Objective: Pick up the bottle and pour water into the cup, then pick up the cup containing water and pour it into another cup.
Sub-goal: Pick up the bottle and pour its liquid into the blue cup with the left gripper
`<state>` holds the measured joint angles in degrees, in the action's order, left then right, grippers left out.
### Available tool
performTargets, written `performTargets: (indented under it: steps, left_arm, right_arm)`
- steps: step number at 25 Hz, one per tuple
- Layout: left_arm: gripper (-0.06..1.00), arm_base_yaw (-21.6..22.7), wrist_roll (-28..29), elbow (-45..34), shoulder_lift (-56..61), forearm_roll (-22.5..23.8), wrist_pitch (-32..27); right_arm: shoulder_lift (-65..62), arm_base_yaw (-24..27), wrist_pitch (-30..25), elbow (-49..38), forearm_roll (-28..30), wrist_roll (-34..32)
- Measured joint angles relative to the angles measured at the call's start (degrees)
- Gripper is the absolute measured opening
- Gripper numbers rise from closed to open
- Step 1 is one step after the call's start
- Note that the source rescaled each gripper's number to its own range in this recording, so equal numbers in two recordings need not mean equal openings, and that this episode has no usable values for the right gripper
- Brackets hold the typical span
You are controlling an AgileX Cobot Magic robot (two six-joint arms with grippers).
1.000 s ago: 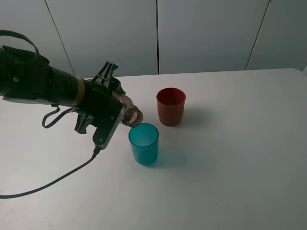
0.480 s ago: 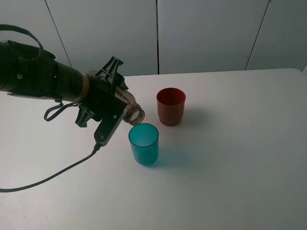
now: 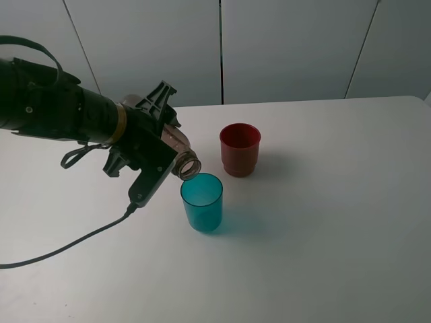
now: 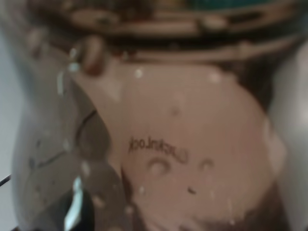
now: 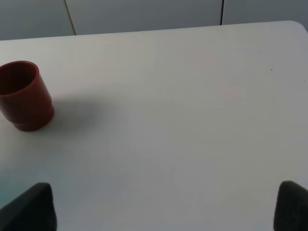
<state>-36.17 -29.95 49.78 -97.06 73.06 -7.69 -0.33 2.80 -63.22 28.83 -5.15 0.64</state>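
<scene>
White table (image 3: pixel 323 229); left hand (image 3: pixel 160 138) grasping tilted bottle (image 3: pixel 178 148), mouth just above cup (image 3: pixel 201 202); right hand (image 5: pixel 166 209) spread.

White table (image 3: pixel 323 222) — pale grey panelled wall (image 3: pixel 289 47) behind.

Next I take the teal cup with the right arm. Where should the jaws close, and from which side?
I'd grip the teal cup on its smooth mid-wall, below the rim, coming level from the right side of the high view. It stands upright and tapers downward, the bottle is tilted over its left rim, and the red cup stands just behind.
</scene>
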Motion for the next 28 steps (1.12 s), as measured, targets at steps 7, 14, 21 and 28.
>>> performTargets:
  steps: [7,14,21,28]
  left_arm:
    - [0.01,0.00,-0.12,0.00,0.00,0.62,-0.42]
    - [0.01,-0.04,-0.12,0.00,0.00,1.43,-0.42]
    - [0.01,-0.35,-0.12,0.00,0.00,3.13,-0.67]
    - [0.01,-0.33,-0.12,0.00,0.00,3.89,-1.28]
  right_arm:
    - [0.00,0.00,0.00,0.00,0.00,-0.13]
    - [0.00,0.00,0.00,0.00,0.00,-0.04]
    - [0.00,0.00,0.00,0.00,0.00,-0.04]
    - [0.00,0.00,0.00,0.00,0.00,-0.04]
